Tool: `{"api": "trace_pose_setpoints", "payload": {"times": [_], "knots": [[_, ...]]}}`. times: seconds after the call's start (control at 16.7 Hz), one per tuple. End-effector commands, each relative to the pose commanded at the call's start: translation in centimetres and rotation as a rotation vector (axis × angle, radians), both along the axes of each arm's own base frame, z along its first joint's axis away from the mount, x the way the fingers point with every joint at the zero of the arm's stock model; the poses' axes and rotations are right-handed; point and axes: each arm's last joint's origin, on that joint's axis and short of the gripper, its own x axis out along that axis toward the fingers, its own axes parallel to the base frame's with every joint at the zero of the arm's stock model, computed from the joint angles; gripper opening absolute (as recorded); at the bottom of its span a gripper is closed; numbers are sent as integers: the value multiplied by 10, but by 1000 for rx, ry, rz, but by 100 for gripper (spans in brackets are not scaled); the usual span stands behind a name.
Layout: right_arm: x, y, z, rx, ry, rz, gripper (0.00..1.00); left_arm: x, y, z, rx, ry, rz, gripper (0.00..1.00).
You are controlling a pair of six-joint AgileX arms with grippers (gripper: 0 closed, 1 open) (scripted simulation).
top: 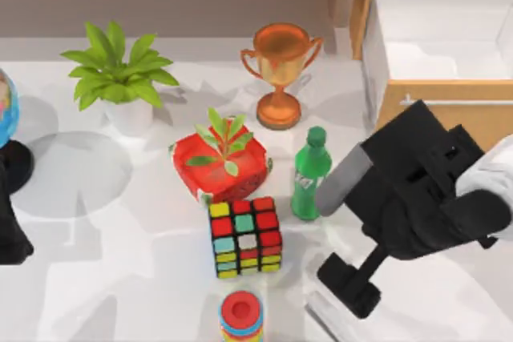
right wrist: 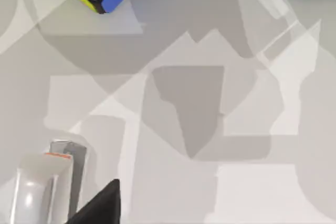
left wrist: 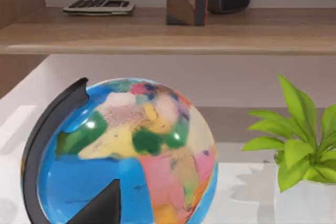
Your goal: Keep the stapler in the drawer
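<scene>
The stapler (right wrist: 44, 187) is a light-grey bar with an orange strip, lying flat on the white table close under my right wrist camera. My right gripper (top: 349, 284) hangs low over the table's front right, right of the Rubik's cube (top: 244, 236) and just in front of the drawer. The drawer (top: 393, 106) stands pulled open at the back right, with a white inside (top: 437, 38) and a thin silver handle (top: 457, 104) partly behind my arm. My left gripper (top: 10, 234) is parked at the table's left edge.
A green bottle (top: 309, 174) stands just left of my right arm. A red pot with a plant (top: 220, 162), a trophy (top: 280, 70) and a potted plant (top: 120, 78) fill the middle and back. A ring stack (top: 240, 318) sits at the front. A globe (left wrist: 126, 150) is at far left.
</scene>
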Motion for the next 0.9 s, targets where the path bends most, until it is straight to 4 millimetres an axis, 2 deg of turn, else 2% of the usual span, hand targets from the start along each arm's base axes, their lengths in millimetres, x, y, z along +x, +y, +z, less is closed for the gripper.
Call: {"api": "trace_pose_setpoints", "payload": {"times": [0.24, 0.48, 0.6, 0.9], "knots": [[-17, 32, 25, -128, 208, -91, 100, 0, 0, 0, 0, 0, 0, 100], [-32, 57, 38, -235, 293, -140, 100, 0, 0, 0, 0, 0, 0, 100], [-35, 63, 40, -261, 307, -149, 100, 0, 0, 0, 0, 0, 0, 100], [-35, 62, 41, -260, 308, -152, 100, 0, 0, 0, 0, 0, 0, 100]]}}
